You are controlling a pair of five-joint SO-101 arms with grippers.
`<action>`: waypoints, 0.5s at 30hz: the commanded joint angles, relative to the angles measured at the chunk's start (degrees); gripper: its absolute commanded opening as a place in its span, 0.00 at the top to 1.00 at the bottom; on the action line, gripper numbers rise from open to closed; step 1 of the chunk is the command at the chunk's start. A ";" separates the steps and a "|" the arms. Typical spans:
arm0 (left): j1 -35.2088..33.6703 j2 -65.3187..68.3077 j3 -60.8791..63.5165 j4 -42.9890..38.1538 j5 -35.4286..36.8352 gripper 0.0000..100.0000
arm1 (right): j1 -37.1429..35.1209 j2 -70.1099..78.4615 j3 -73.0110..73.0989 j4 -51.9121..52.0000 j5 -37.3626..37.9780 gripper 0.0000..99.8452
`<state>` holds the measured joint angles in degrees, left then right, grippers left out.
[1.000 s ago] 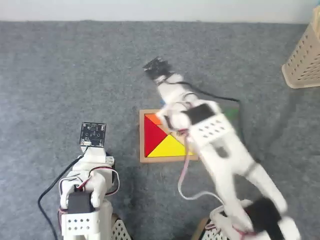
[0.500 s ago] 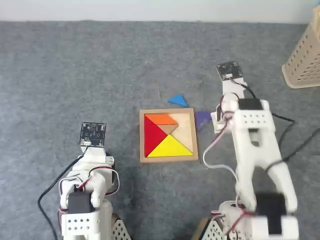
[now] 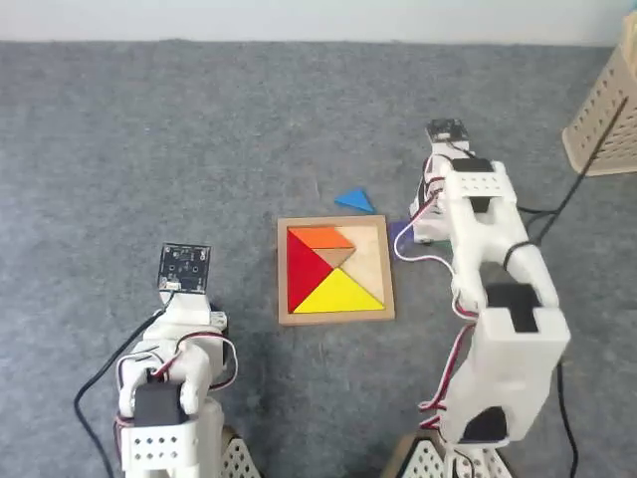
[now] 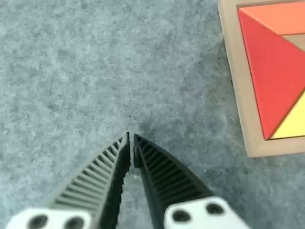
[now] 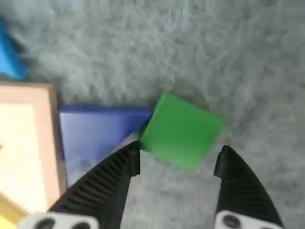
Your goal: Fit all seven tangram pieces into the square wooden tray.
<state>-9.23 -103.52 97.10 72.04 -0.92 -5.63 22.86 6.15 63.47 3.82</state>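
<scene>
Grey carpet [image 3: 149, 129] covers the bench. Near the front edge at the left, the left pincer [image 4: 131, 143] points down at bare carpet, its two ribbed fingers pressed together with nothing between them. The square wooden tray [image 4: 238, 81] lies to its right, clearly apart from it. At the middle of the bench, the high view shows what the tray holds: a red triangle [image 3: 304, 271] along the left wall, an orange parallelogram [image 3: 320, 237] along the far wall, a yellow triangle [image 3: 338, 292] along the near wall and a small brown triangle [image 3: 340, 257] at the centre. The right-hand part of the tray's floor is bare wood. A light-blue triangle [image 3: 355, 200] lies on the carpet just beyond the tray's far edge. A violet piece [image 3: 401, 234] lies just beside the tray's right wall, partly under the right arm [image 3: 483, 229]. The right wrist view adds what that arm covers from above: a green square [image 5: 183, 131], flat on the carpet, one corner touching the violet piece. The right pincer [image 5: 178, 155] is spread wide over it, with the square's nearest corner between the two fingertips; whether either finger touches it cannot be told. A beige perforated basket [image 3: 607, 110] stands at the far right corner.
</scene>
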 commanded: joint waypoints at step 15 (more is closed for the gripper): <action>0.26 -1.05 -0.57 0.35 -0.09 0.98 | 0.92 1.63 -3.43 -0.66 -1.05 0.93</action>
<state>-9.23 -103.52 97.10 72.04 -0.92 -4.57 24.97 4.48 63.47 3.47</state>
